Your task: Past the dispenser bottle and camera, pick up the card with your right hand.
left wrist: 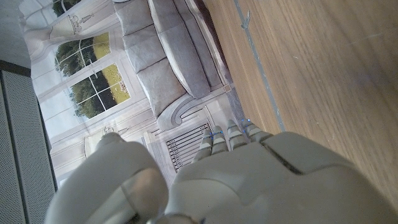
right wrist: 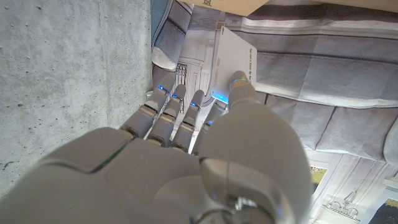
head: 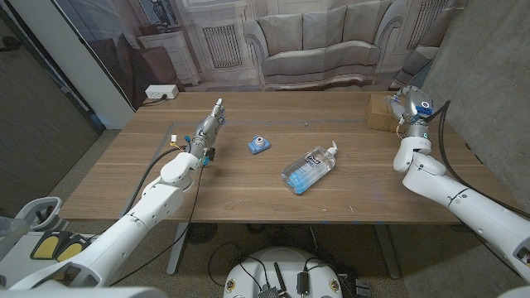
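At the table's far right, my right hand (head: 411, 103) is raised just beside a cardboard box (head: 382, 112). In the right wrist view, a white card (right wrist: 234, 55) is pinched between the thumb and the fingers (right wrist: 176, 107) of my right hand (right wrist: 205, 155), clear of the table. The clear dispenser bottle (head: 310, 169) lies on its side near the table's middle. A small blue camera (head: 258, 146) sits to its left. My left hand (head: 210, 124) stands at the left of the table with fingers stretched out, holding nothing.
The cardboard box (right wrist: 249, 5) is close beside the held card. A backdrop printed with a sofa (head: 331, 41) hangs behind the table's far edge. A concrete wall (head: 489, 58) stands close on the right. A white power strip (head: 161, 92) lies beyond the far left corner.
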Controlling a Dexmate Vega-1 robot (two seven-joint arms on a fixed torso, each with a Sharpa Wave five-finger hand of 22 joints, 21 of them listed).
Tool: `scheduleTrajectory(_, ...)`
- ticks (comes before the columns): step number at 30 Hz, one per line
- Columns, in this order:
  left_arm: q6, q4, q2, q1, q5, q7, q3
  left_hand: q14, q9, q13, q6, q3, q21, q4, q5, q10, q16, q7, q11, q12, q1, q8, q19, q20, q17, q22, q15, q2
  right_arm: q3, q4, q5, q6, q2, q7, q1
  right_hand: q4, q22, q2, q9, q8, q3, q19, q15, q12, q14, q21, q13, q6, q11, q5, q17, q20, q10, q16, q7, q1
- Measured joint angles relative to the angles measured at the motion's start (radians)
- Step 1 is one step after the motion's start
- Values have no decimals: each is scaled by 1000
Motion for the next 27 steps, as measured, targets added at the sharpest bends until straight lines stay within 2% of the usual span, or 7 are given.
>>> scheduleTrajectory(27, 5, -14, 21, 0, -4, -4, -13, 0, 0, 0, 5, -8, 0, 0, 0, 0, 0, -5, 0, 0, 4, 0, 0, 0, 0, 0, 0, 4, 72, -78, 44, 14, 0, 10, -37, 0, 0, 4, -12, 9, 0, -3, -4, -8, 4, 5, 0, -2, 4, -15, 0, 4, 7, 0, 2, 4)
